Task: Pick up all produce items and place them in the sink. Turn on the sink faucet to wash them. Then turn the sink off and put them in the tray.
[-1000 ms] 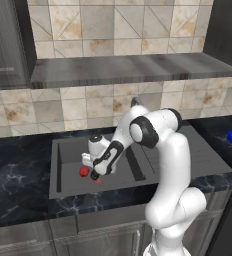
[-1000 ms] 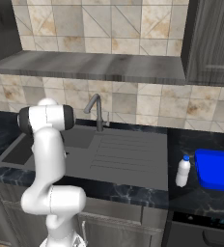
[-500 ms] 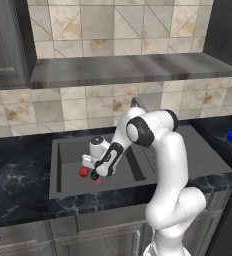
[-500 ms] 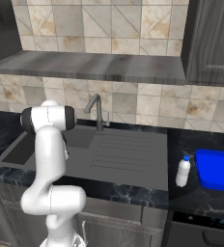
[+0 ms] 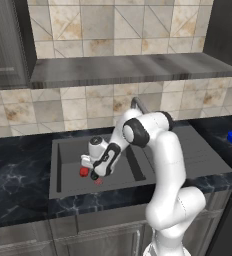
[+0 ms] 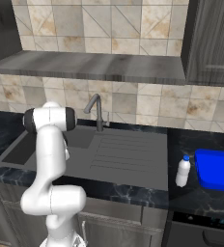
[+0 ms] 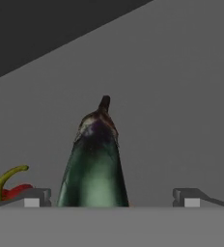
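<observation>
The pincer (image 7: 111,197) hangs low inside the sink (image 5: 68,177), released, its two dark tips set wide apart. In the hand view a dark green-black eggplant (image 7: 95,164) lies on the grey basin floor between the tips, stem end pointing away from the pincer; neither tip touches it. Just outside one tip, at the lower left of that view, lies a red pepper (image 7: 10,190) with a curved yellow-green stem, near the eggplant but apart from it.

From the left base view the pincer (image 5: 95,172) points down into the basin with the white arm bent over the rim, and the red pepper (image 5: 83,171) shows as a small red spot just beside the pincer, on the side away from the arm's base. A small red item sits on the basin floor right below the pincer.

The sink faucet (image 6: 97,112) stands behind the basin at the tiled wall, past the arm's shoulder. The ribbed drainboard (image 6: 128,152) stretches away from the pincer toward the far end of the dark marble tabletop (image 6: 181,193), where a small white bottle (image 6: 182,171) stands just beside the bright blue tray (image 6: 217,170), both well apart from the pincer
</observation>
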